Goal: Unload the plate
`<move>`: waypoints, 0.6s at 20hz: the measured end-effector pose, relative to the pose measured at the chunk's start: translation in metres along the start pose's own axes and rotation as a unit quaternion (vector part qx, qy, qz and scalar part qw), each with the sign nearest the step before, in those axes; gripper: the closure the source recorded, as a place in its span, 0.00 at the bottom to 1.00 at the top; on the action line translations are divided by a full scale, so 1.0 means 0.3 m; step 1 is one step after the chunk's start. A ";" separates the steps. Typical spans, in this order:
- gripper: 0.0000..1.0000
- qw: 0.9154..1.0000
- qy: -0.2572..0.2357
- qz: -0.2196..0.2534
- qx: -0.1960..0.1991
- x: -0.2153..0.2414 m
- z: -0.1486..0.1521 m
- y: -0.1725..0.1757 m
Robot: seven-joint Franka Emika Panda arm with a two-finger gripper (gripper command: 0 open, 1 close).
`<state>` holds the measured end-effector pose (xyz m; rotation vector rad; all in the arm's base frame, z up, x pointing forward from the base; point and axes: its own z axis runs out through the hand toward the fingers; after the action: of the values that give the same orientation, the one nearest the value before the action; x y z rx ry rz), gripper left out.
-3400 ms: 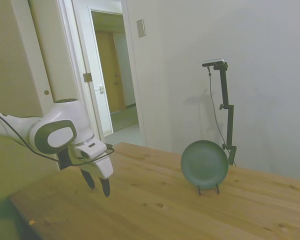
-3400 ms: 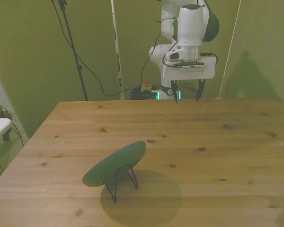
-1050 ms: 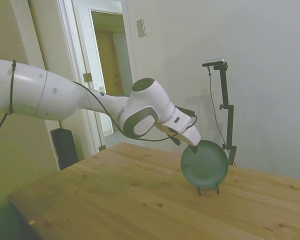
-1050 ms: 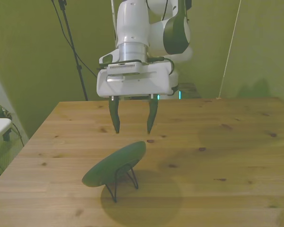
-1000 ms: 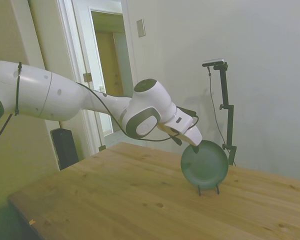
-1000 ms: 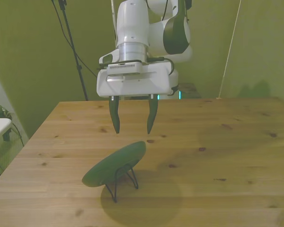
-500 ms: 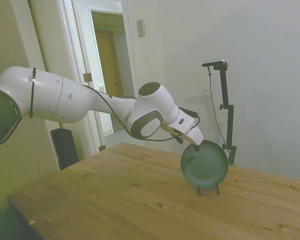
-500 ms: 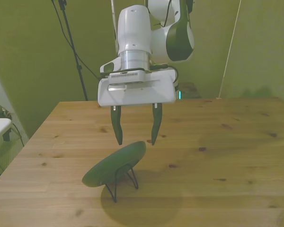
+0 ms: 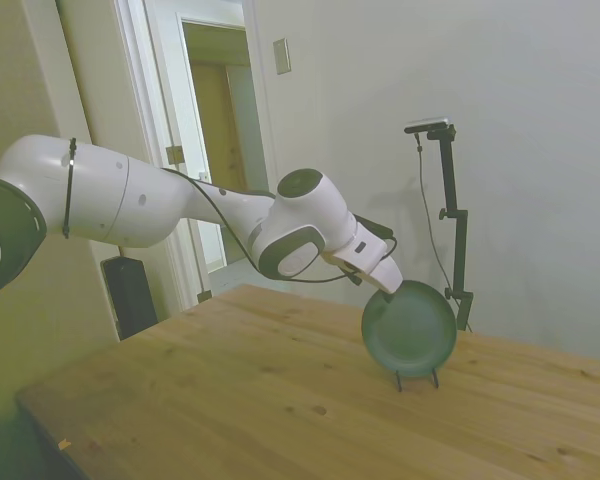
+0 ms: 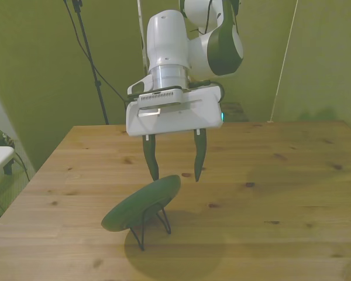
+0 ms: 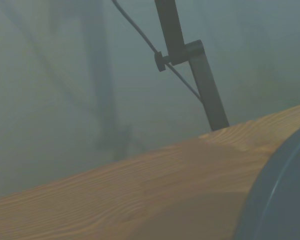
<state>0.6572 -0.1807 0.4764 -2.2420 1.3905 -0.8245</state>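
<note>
Since the earliest frames the gripper (image 10: 174, 174) has come higher and nearer the plate (image 10: 141, 203); in the front view its dark fingertips (image 10: 153, 171) now hang level with the plate's upper rim, at about 1 o'clock from the plate's centre. The jaws are spread wide, holding nothing. The dark green plate leans upright in its thin black wire stand (image 10: 154, 221) on the wooden table (image 10: 281, 193), unmoved from earlier frames. In the side view the fingers are hidden behind the white hand, which meets the plate (image 9: 409, 328) at its rim near 11 o'clock; contact cannot be judged. The wrist view shows only a cut-off arc of the plate (image 11: 280, 200) over the table (image 11: 140, 195).
</note>
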 end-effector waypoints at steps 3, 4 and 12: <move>1.00 1.000 -0.002 0.002 -0.001 0.000 0.009 0.007; 1.00 1.000 -0.003 0.002 0.000 -0.001 0.012 0.009; 1.00 1.000 -0.003 0.005 0.005 0.009 0.009 0.006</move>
<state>0.6587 -0.1839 0.4740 -2.2259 1.3924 -0.8192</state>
